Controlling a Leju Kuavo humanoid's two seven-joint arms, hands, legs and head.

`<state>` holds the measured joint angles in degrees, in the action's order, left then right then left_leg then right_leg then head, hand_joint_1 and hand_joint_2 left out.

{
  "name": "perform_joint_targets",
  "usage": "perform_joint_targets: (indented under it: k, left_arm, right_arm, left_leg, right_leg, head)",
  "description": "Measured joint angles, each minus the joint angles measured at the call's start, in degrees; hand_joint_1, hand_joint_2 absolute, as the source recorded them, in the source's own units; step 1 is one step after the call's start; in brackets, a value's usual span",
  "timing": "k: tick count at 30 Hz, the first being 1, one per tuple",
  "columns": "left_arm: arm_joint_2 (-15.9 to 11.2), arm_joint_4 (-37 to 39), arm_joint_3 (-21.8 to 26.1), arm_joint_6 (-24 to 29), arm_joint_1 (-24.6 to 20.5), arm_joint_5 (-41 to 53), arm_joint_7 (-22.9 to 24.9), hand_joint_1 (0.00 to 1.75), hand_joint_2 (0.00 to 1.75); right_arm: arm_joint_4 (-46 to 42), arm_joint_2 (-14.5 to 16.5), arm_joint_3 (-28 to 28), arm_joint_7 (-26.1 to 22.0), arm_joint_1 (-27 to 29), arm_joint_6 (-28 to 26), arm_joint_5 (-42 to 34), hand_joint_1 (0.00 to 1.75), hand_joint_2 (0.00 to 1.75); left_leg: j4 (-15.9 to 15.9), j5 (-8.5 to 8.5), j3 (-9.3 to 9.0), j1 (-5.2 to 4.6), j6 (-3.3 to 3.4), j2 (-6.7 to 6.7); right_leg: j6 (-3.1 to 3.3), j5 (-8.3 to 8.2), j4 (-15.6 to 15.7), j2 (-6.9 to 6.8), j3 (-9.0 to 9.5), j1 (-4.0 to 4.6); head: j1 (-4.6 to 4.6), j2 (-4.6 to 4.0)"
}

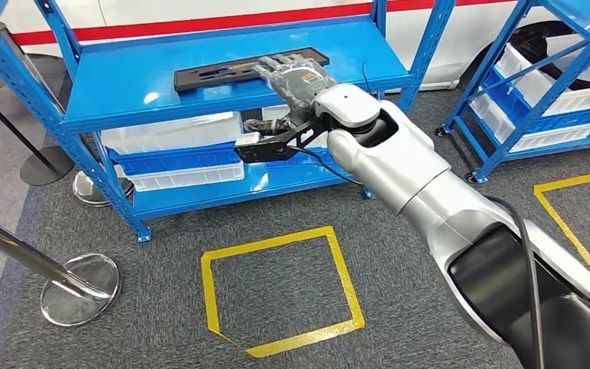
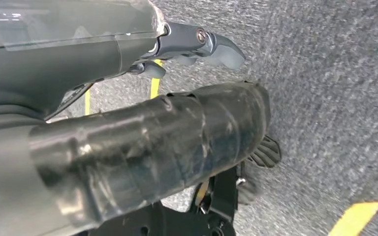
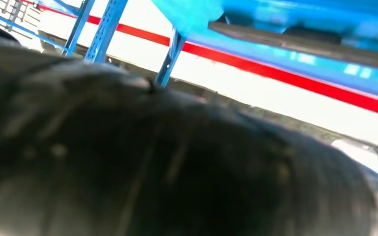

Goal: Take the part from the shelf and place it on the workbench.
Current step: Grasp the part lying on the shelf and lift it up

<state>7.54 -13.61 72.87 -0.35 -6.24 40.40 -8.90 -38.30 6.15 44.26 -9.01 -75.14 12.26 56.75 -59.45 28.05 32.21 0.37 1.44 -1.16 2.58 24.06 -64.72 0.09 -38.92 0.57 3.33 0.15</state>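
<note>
part (image 1: 230, 71) — long black piece lying flat on blue shelf (image 1: 123, 92) top level | right hand (image 1: 292, 77) — fingers laid over part's right end, grasp unclear | left hand (image 2: 128, 152) — over grey carpet, fingers' state unclear
</note>
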Motion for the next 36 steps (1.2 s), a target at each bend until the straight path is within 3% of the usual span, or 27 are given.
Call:
perform_joint_targets:
  k: [1, 3, 6, 9, 10, 11, 12, 14, 15, 16, 19, 26, 27, 28, 29, 30, 32, 33, 36]
  left_arm:
    - [0.2, 0.0, 0.0, 0.0, 0.0, 0.0, 0.0, 0.0, 0.0]
    - [0.2, 0.1, 0.0, 0.1, -0.2, 0.1, 0.0, 0.0, 0.0]
    - [0.2, 0.1, 0.0, 0.5, -0.3, 0.3, 0.0, 0.0, 0.0]
    - [0.2, 0.1, 0.0, 0.6, -0.3, 0.3, 0.0, 0.0, 0.0]
    - [0.2, 0.1, 0.0, 0.6, -0.3, 0.3, 0.0, 0.0, 0.0]
    - [0.2, 0.1, 0.0, 0.6, -0.2, 0.3, 0.0, 0.0, 0.0]
    - [0.1, 0.1, 0.0, 0.6, -0.2, 0.3, 0.0, 0.0, 0.0]
    - [0.1, 0.1, 0.0, 0.6, -0.1, 0.3, 0.0, 0.0, 0.0]
    - [0.1, 0.1, 0.0, 0.6, 0.0, 0.3, 0.0, 0.0, 0.0]
    - [0.1, 0.2, 0.0, 0.6, -0.1, 0.4, 0.0, 0.0, 0.0]
    - [0.2, 0.2, 0.0, 0.8, -0.3, 0.5, 0.0, 0.0, 0.0]
    - [0.2, 0.2, 0.0, 0.8, -0.3, 0.5, 0.0, 0.0, 0.0]
    - [0.2, 0.2, 0.0, 0.8, -0.2, 0.5, 0.0, 0.0, 0.0]
    - [0.2, 0.2, 0.0, 0.9, -0.2, 0.5, 0.0, 0.0, 0.0]
    - [0.2, 0.2, 0.0, 0.9, -0.2, 0.5, 0.0, 0.0, 0.0]
    - [0.2, 0.2, 0.0, 0.9, -0.1, 0.6, 0.0, 0.0, 0.0]
    - [0.5, 0.2, 0.0, 1.0, -0.1, 0.6, 0.0, 0.0, 0.0]
    - [0.6, 0.3, 0.0, 1.0, -0.1, 0.6, 0.0, 0.0, 0.0]
    - [0.7, 0.3, 0.0, 1.0, -0.2, 0.6, 0.0, 0.0, 0.0]
  right_arm:
    - [0.0, -0.1, 0.1, 0.0, -0.1, 0.0, 0.0, 0.0, 0.0]
    - [0.1, -0.1, 0.3, 0.1, -0.3, -0.1, -0.1, 0.0, 0.0]
    - [0.2, -0.1, 0.7, 0.0, -0.6, -0.1, -0.3, 0.0, 0.0]
    - [0.7, 0.0, 1.3, 0.0, -0.8, 0.0, -0.6, 0.0, 0.0]
    - [0.8, 0.0, 1.5, 0.0, -0.7, 0.1, -0.7, 0.0, 0.0]
    - [1.0, 0.0, 1.6, 0.0, -0.6, 0.1, -0.7, 0.0, 0.0]
    - [1.1, 0.0, 1.7, 0.0, -0.5, 0.1, -0.7, 0.0, 0.0]
    - [1.5, 0.0, 2.1, 0.2, -0.5, 0.2, -0.7, 0.0, 0.0]
    - [1.8, 0.0, 2.2, 0.2, -0.6, 0.4, -0.8, 0.0, 0.0]
    - [2.2, 0.1, 2.3, 0.3, -0.7, 0.5, -0.9, 0.0, 0.0]
    - [3.3, 0.1, 2.4, 0.2, -0.8, 0.7, -1.1, 0.0, 0.0]
    - [3.6, 0.1, 2.4, 0.1, -0.8, 0.7, -1.1, 0.0, 0.0]
    - [3.8, 0.1, 2.5, 0.1, -0.8, 0.6, -1.1, 0.0, 0.0]
    - [4.2, 0.1, 2.6, 0.1, -0.9, 0.4, -1.1, 0.0, 0.0]
    - [5.0, 0.1, 2.8, 0.1, -0.9, 0.3, -1.1, 0.0, 0.0]
    - [5.8, 0.1, 3.0, 0.1, -0.9, 0.1, -1.1, 0.0, 0.0]
    - [7.1, 0.1, 3.4, 0.1, -0.9, 0.0, -1.1, 0.0, 0.0]
    - [7.4, 0.1, 3.4, 0.1, -1.0, -0.1, -1.1, 0.0, 0.0]
    - [7.7, 0.1, 3.4, 0.1, -1.1, -0.2, -1.1, 0.0, 0.0]
  left_leg:
    - [0.2, 0.12, -0.23, 0.06, -0.25, -0.02]
    - [0.7, 0.12, -0.41, 0.32, -0.81, -0.02]
    - [-0.5, 1.36, -0.01, 0.21, -1.44, 0.43]
    - [-9.8, 4.53, 5.25, 0.56, -2.29, 0.76]
    - [-12.5, 4.77, 7.15, 0.72, -2.59, 0.8]
    - [-13.3, 3.95, 8.29, 0.86, -2.87, 0.82]
    - [-12.0, 2.04, 8.34, 0.98, -3.1, 0.84]
    - [-5.5, -2.48, 6.25, 1.19, -3.46, 1.0]
    - [-2.6, -3.59, 5.06, 1.18, -3.4, 1.04]
    - [-1.0, -3.82, 4.42, 1.13, -3.08, 1.03]
    - [-0.7, -3.03, 4.3, 0.97, -1.89, 0.83]
    - [-0.6, -2.94, 4.32, 0.93, -1.73, 0.77]
    - [-0.5, -2.91, 4.13, 1.01, -1.47, 0.76]
    - [-0.3, -2.83, 3.86, 1.1, -1.14, 0.76]
    - [-0.2, -2.6, 3.46, 1.12, -0.66, 0.75]
    - [-0.1, -2.05, 2.55, 1.07, -0.26, 0.64]
    - [0.1, -0.85, 1.13, 0.82, -0.09, 0.42]
    - [0.2, -0.47, 0.67, 0.84, -0.34, 0.32]
    - [0.6, -0.36, 0.67, 1.06, -1.36, 0.36]
  right_leg:
    - [0.55, -0.66, 1.9, 0.0, 0.86, 0.36]
    - [0.86, -0.62, 3.2, -0.06, 1.58, 0.77]
    - [0.83, -0.28, 7.0, -0.3, 4.08, -0.14]
    - [0.77, 0.13, 8.2, -0.39, 5.57, -0.49]
    - [0.67, 0.45, 8.1, -0.39, 5.76, -0.54]
    - [0.53, 0.84, 7.8, -0.39, 5.95, -0.61]
    - [0.32, 1.31, 7.4, -0.37, 6.16, -0.73]
    - [-0.31, 2.47, 6.4, -0.34, 6.5, -0.98]
    - [-0.68, 3.01, 5.8, -0.31, 6.43, -0.93]
    - [-1.01, 3.38, 5.4, -0.29, 6.23, -0.83]
    - [-1.48, 3.67, 5.1, -0.3, 5.77, -0.43]
    - [-1.56, 3.7, 5.1, -0.36, 5.84, -0.4]
    - [-1.73, 3.96, 4.9, -0.36, 5.82, -0.5]
    - [-1.97, 4.54, 3.9, -0.34, 5.5, -0.6]
    - [-2.3, 6.24, -0.6, -0.3, 3.03, -0.75]
    - [-2.24, 5.33, -2.1, -0.23, 1.39, -0.77]
    - [-1.25, 2.18, -2.1, -0.03, -0.63, -0.37]
    - [-0.57, -0.69, 2.1, 0.05, 0.73, 0.0]
    - [0.05, -0.53, 4.5, 0.0, 1.71, 0.49]
  head:
    - [0.07, -0.01]
    - [0.11, -0.01]
    - [0.11, 0.0]
    - [0.2, 0.0]
    - [0.21, -0.01]
    - [0.21, -0.01]
    - [0.21, -0.01]
    - [0.21, 0.0]
    - [0.27, 0.0]
    - [0.32, 0.0]
    - [0.41, 0.0]
    - [0.41, 0.0]
    - [0.4, 0.0]
    - [0.38, 0.0]
    - [0.36, 0.0]
    - [0.34, 0.0]
    - [0.41, 0.0]
    - [0.41, 0.0]
    - [0.35, 0.0]
